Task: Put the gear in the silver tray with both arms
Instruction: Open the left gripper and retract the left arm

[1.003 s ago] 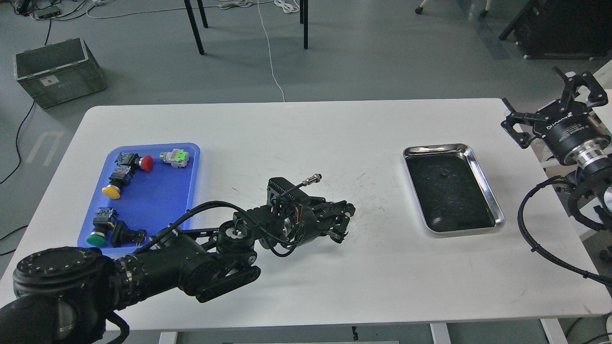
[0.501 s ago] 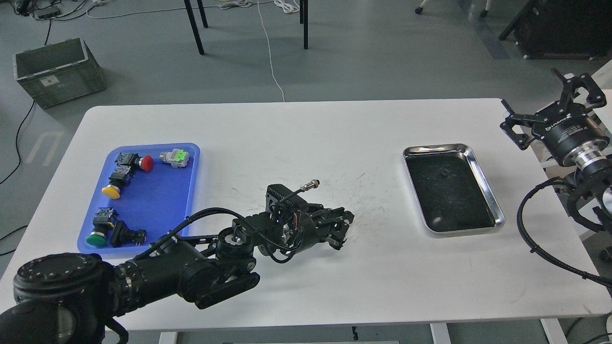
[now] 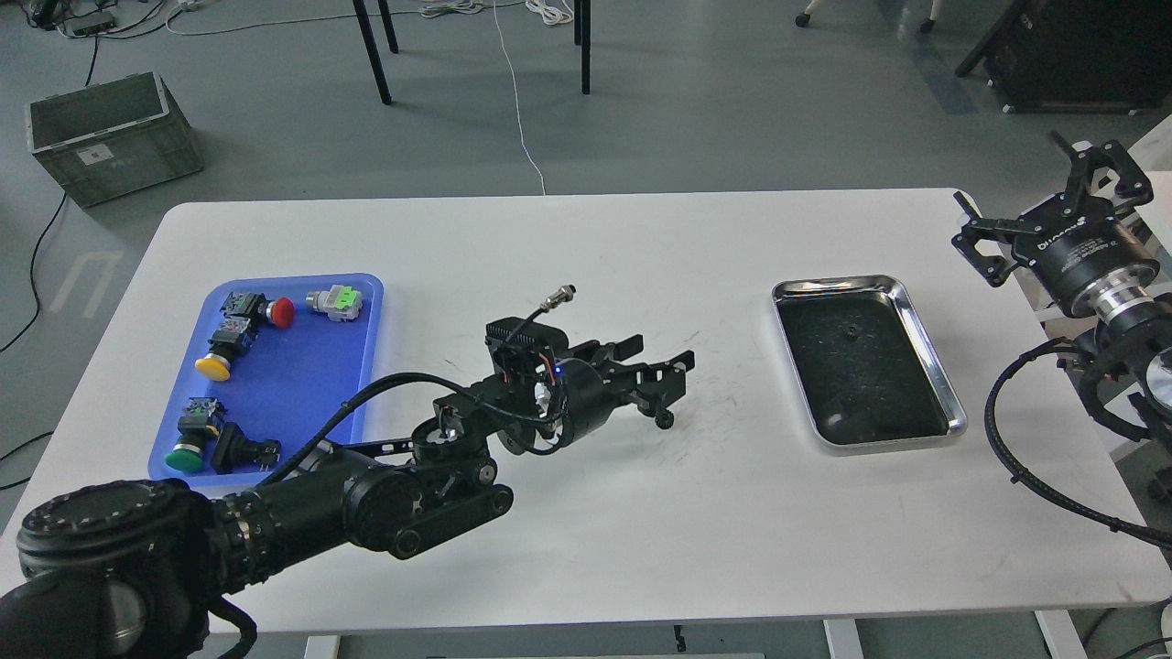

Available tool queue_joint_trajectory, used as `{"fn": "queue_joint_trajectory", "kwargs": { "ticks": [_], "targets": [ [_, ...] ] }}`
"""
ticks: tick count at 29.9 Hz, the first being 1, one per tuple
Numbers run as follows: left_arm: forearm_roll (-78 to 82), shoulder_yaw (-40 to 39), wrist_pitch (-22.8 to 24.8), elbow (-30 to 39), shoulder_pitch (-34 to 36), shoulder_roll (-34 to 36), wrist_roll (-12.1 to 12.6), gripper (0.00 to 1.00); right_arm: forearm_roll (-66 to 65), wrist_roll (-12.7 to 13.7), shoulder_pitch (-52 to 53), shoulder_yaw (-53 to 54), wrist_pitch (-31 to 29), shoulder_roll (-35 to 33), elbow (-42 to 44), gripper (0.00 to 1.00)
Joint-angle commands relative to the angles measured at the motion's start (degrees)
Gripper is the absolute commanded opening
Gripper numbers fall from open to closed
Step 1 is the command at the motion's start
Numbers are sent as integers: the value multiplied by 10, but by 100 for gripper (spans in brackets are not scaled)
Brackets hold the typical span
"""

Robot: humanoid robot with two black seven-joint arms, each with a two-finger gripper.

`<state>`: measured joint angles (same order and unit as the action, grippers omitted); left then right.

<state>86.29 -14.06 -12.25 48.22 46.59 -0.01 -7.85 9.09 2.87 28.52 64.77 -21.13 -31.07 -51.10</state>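
Observation:
A small black gear (image 3: 664, 420) lies on the white table just under the tips of my left gripper (image 3: 667, 355). That gripper is open and empty, its two fingers spread and pointing right, raised a little above the table. Whether a finger touches the gear I cannot tell. The silver tray (image 3: 833, 285) stands to the right of the gear, its dark floor holding no part. My right gripper (image 3: 1010, 174) is open and empty, held high beyond the table's right edge, behind and to the right of the silver tray.
A blue plastic tray (image 3: 311, 375) on the left holds several push-button switches. My left arm's elbow (image 3: 430, 499) lies low over the table's front. A grey crate (image 3: 110, 137) and chair legs stand on the floor behind.
My left gripper was shut and slanting down to the right over the table; it has lifted, turned a little nearer level and opened, and the gear now shows on the table under it. The right gripper shifted slightly down.

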Motion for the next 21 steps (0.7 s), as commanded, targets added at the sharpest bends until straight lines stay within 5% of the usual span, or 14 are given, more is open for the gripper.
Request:
{"fn": "queue_joint_trajectory", "kwargs": {
  "ticks": [1,7,13,21],
  "targets": [
    [-84,-95,0,4,22,0,1,98,0,0,29,-43,2,-1,-4,98],
    [-290,-231,1,82,17,79,20,98,-14,4,54,-77,2,-3,-13,98],
    [-523,-301,26,88,1,168,14,98,-45,5,136,-199,4,-17,-10,98],
    [-731,-305,163,3,-26,236,-2,98,-68,4,309,-453,6,-15,-13,98]
  ]
}}
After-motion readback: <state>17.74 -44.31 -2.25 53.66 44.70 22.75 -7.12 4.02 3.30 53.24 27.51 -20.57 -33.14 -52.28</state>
